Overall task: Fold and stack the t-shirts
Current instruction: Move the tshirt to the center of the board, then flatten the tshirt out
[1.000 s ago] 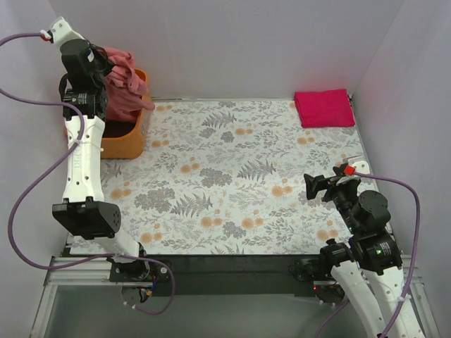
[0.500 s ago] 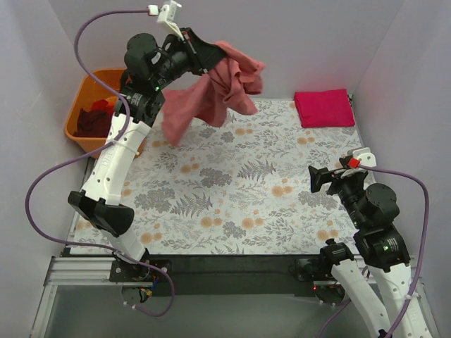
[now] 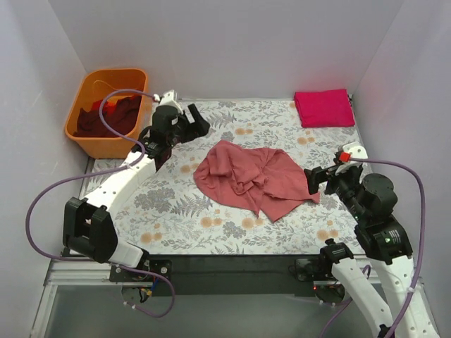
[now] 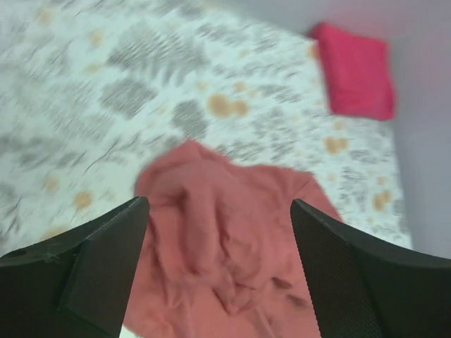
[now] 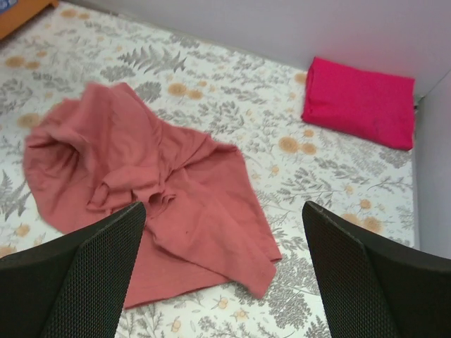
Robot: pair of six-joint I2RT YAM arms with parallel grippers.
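Observation:
A dusty salmon-pink t-shirt (image 3: 250, 176) lies crumpled in the middle of the floral cover, held by neither gripper. My left gripper (image 3: 196, 122) hovers just behind its left side, open and empty. In the left wrist view the left gripper (image 4: 218, 204) has the salmon t-shirt (image 4: 225, 246) below its spread fingers. My right gripper (image 3: 316, 180) is open at the shirt's right edge; in the right wrist view the right gripper (image 5: 222, 208) looks over the salmon t-shirt (image 5: 162, 197). A bright magenta t-shirt (image 3: 324, 108) lies folded at the back right corner.
An orange tub (image 3: 106, 148) stands at the back left with dark maroon and red shirts (image 3: 106, 118) inside. Grey walls close in the back and both sides. The left arm's purple cable (image 3: 116, 95) loops over the tub.
The left arm swung the salmon t-shirt from above the tub out over the table, then opened and let it go. The shirt now lies on the cover. The right arm barely moved.

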